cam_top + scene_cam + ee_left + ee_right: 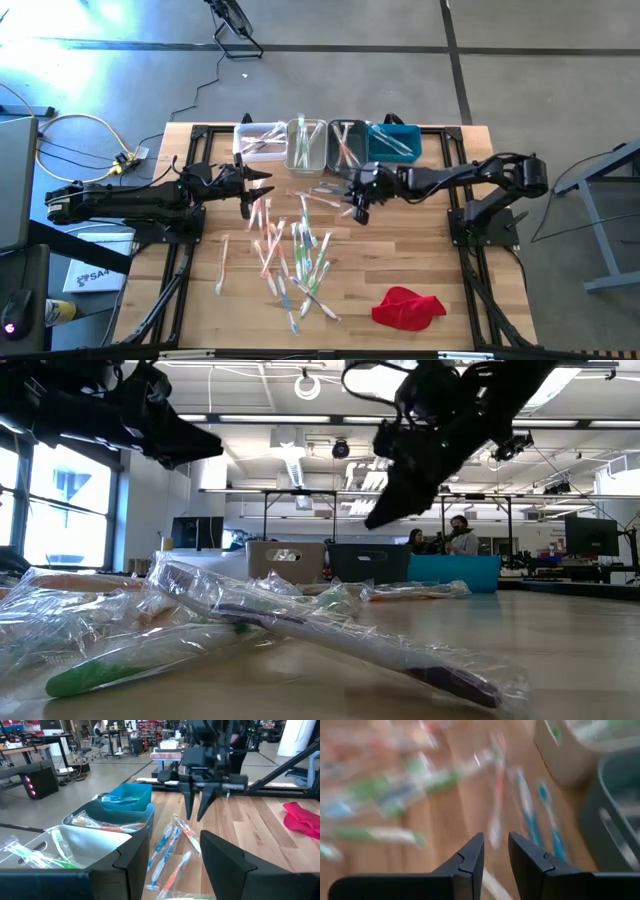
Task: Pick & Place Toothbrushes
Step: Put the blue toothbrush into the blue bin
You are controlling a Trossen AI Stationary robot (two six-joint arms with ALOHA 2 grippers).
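Several wrapped toothbrushes point(290, 250) lie scattered flat on the wooden table's middle; the low view shows them close up point(300, 630). A few more point(325, 192) lie just in front of the bins. My right gripper point(358, 212) hovers above these, pointing slantwise down; its fingers point(495, 847) stand a narrow gap apart, as the left wrist view point(198, 812) also shows, most likely with a toothbrush between them. My left gripper point(262, 182) waits level near the white bin, partly open point(170, 870) and holding nothing.
Four bins line the far edge: white point(258, 141), beige point(306, 143), grey point(347, 142) and blue point(394, 141), each with toothbrushes inside. A red cloth point(407, 307) lies near the front right. People sit in the room beyond point(455, 532).
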